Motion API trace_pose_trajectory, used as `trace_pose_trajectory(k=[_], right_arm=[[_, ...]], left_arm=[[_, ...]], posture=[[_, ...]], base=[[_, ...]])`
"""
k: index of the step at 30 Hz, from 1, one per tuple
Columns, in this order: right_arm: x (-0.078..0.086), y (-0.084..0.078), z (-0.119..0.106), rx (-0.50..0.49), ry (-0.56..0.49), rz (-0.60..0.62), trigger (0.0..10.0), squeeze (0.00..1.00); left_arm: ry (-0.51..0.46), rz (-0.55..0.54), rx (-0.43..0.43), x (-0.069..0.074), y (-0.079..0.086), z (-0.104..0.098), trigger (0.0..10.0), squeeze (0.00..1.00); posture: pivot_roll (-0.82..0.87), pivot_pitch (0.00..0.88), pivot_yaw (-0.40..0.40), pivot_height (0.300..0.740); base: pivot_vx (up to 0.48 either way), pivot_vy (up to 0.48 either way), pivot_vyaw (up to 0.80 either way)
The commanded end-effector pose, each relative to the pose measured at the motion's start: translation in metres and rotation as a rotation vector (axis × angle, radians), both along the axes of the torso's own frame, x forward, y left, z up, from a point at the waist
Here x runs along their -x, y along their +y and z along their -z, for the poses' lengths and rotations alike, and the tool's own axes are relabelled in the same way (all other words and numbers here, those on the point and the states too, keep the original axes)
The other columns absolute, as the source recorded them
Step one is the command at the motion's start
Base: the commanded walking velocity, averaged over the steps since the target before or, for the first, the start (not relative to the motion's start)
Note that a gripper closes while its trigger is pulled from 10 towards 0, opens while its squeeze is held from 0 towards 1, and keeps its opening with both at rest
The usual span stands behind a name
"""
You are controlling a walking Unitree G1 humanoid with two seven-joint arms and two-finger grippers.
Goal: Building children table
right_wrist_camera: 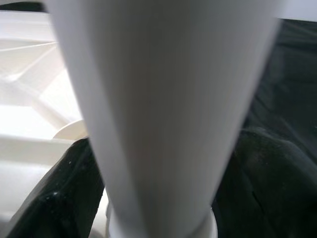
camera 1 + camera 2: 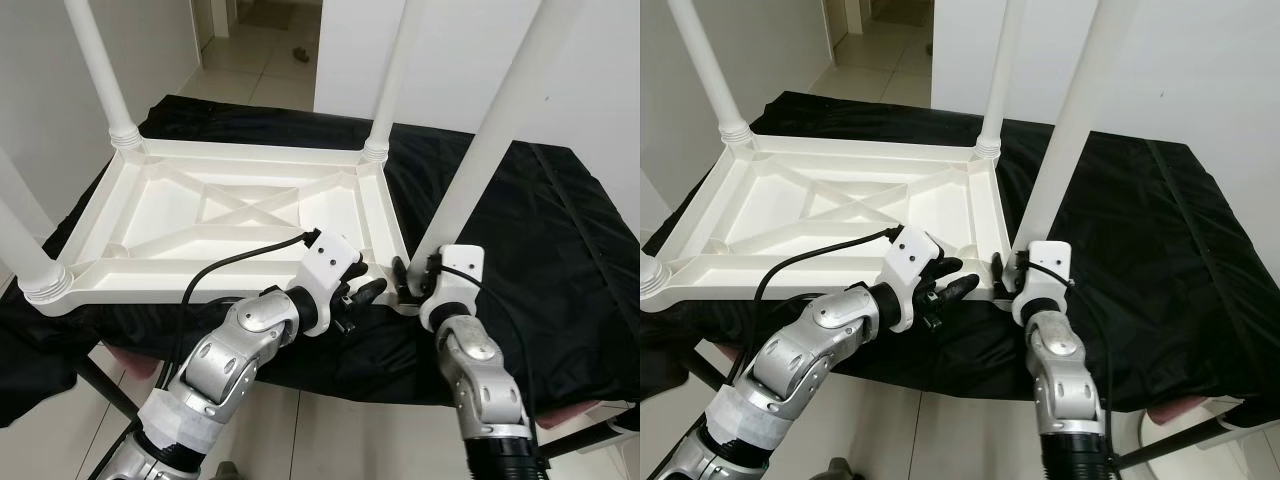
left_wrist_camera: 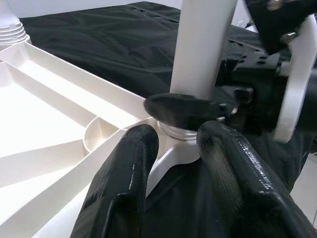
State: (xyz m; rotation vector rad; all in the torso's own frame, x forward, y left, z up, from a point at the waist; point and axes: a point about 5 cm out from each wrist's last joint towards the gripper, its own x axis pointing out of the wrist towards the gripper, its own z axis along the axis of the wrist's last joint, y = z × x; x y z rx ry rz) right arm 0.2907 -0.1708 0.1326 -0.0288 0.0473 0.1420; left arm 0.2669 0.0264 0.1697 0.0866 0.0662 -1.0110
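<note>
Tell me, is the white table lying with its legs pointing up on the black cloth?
Yes, the white table lies upside down on the black cloth, and its legs stand upward from the corners.

You can't see the tops of the white plastic table legs point(image 2: 96, 62); the frame's edge cuts them off. The right gripper's black fingertips point(image 2: 400, 275) hide behind the near-right leg.

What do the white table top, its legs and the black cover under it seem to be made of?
The table top looks like moulded white plastic: glossy, with cast ribs. The legs seem to be smooth white plastic tubes with ridged collars. The black cover looks like thin matte cloth, since it wrinkles and drapes.
</note>
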Motion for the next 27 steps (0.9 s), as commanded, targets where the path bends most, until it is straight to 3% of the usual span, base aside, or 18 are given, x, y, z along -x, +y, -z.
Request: trace_pose_trajectory(k=[1,3,4,5,6,11,17,18,21,22,27], right_arm=[[-0.001,-0.001,-0.001,-0.03,-0.009,-0.032,10.0,1.0],[-0.004,-0.011,-0.005,0.036,-0.034,-0.176,10.0,1.0],[-0.004,-0.011,-0.005,0.036,-0.034,-0.176,10.0,1.0],[-0.007,-0.014,-0.007,0.058,-0.041,-0.246,10.0,0.0],[-0.007,-0.014,-0.007,0.058,-0.041,-0.246,10.0,0.0],[-0.016,-0.007,-0.005,0.119,-0.026,-0.469,10.0,0.0],[-0.023,0.001,-0.003,0.144,-0.011,-0.565,9.8,0.0],[-0.024,0.003,-0.002,0.146,-0.005,-0.585,8.0,0.0],[-0.025,0.003,-0.001,0.145,-0.002,-0.602,8.0,0.0],[-0.026,0.004,0.001,0.143,0.005,-0.613,0.0,0.0],[-0.026,0.002,0.007,0.122,0.013,-0.641,0.0,0.0]], left_arm=[[0.006,0.05,-0.002,0.004,-0.002,0.0,10.0,0.0],[0.004,0.046,-0.002,0.002,-0.002,-0.001,10.0,0.0],[0.004,0.046,-0.002,0.002,-0.002,-0.001,10.0,0.0],[0.002,0.045,-0.002,0.002,-0.002,-0.002,10.0,0.0],[0.002,0.045,-0.002,0.002,-0.002,-0.002,10.0,0.0],[-0.005,0.035,0.001,-0.001,-0.001,-0.004,10.0,0.0],[-0.012,0.022,0.002,-0.002,0.001,-0.005,10.0,0.0],[-0.014,0.019,0.003,-0.003,0.001,-0.006,10.0,0.0],[-0.015,0.017,0.003,-0.003,0.001,-0.006,10.0,0.0],[-0.016,0.015,0.004,-0.003,0.001,-0.006,10.0,0.0],[-0.018,0.011,0.007,-0.003,0.001,-0.007,10.0,0.0]], posture=[[-0.01,0.001,-0.038,0.74],[-0.01,0.002,-0.037,0.74],[-0.01,0.002,-0.037,0.74],[-0.01,0.002,-0.036,0.74],[-0.01,0.002,-0.036,0.74],[0.0,0.0,-0.041,0.74],[0.01,0.0,-0.047,0.74],[0.01,0.0,-0.047,0.74],[0.01,0.0,-0.047,0.74],[0.02,0.0,-0.051,0.74],[0.02,0.0,-0.053,0.74]], base=[[0.0,0.0,0.0],[0.0,0.0,0.0],[0.0,0.0,0.0],[0.0,0.0,0.0],[0.0,0.0,0.0],[0.0,0.0,0.0],[0.0,0.0,0.0],[0.0,0.0,0.0],[0.0,0.0,0.0],[0.0,0.0,0.0],[0.0,0.0,0.0]])
